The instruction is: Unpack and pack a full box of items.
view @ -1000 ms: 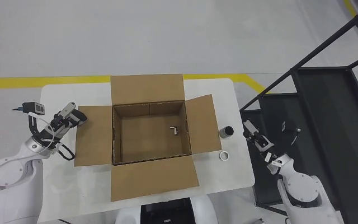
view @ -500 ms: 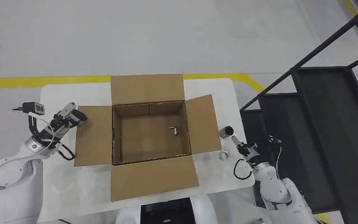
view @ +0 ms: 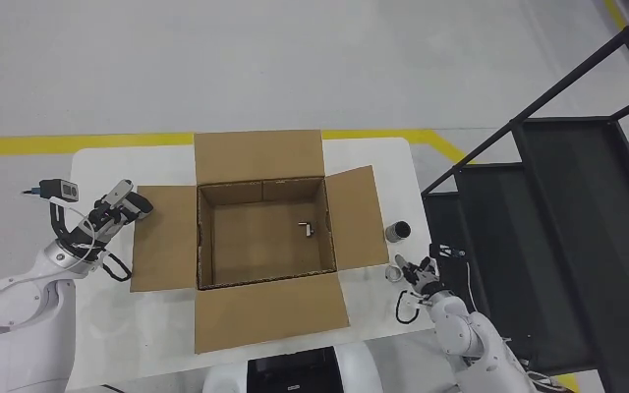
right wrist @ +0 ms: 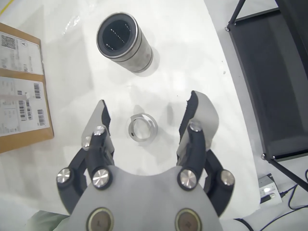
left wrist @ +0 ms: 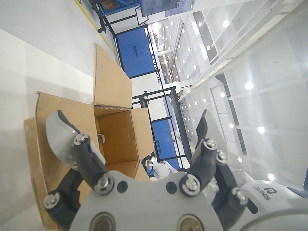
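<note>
Right wrist view, at the right end effector: hanging spread over the small metal ring lying flat on the table, near the steel cylinder. Risking a skewed pinch, popping the thin ring toward the table edge. At the left end effector: sitting open beside the box.

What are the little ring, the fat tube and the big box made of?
The little ring looks like bare metal: silvery grey with a dull shine. The fat tube seems metal too, brushed and grooved, with a dark, perhaps plastic, lining. The big box is brown cardboard, matte, with creased flaps.
</note>
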Controlling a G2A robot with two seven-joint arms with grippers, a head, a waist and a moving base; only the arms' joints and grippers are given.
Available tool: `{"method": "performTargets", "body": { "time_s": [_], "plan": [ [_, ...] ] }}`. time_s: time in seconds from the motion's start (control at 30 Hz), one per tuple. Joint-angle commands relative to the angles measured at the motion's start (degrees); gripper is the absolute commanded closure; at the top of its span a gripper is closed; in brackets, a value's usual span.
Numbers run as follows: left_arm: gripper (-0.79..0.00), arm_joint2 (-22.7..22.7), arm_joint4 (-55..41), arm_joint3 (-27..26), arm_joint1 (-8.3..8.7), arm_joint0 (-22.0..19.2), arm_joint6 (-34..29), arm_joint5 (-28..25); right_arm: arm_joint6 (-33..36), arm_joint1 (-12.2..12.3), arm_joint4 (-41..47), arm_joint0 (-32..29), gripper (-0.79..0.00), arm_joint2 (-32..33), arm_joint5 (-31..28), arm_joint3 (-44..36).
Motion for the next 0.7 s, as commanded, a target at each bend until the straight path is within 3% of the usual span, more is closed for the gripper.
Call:
{"method": "performTargets", "body": {
  "time_s": [0.0, 0.37, 0.57, 0.67],
  "plan": [
    [-0.785, 0.0, 0.0, 0.0, 0.00, 0.0, 0.0, 0.0, 0.4, 0.0, -1.3, -0.1, -0.542, -0.3, 0.5, 0.0],
    [-0.785, 0.0, 0.0, 0.0, 0.00, 0.0, 0.0, 0.0, 1.0, -0.2, -5.4, -0.8, -0.542, -2.7, 3.1, 1.2],
    [-0.785, 0.0, 0.0, 0.0, 0.00, 0.0, 0.0, 0.0, 1.2, -0.3, -6.2, -0.3, -0.413, -3.9, 3.6, 1.7],
    [-0.785, 0.0, 0.0, 0.0, 0.00, 0.0, 0.0, 0.0, 1.3, -0.4, -6.3, 0.0, -0.397, -4.3, 3.9, 1.9]
  ]
}}
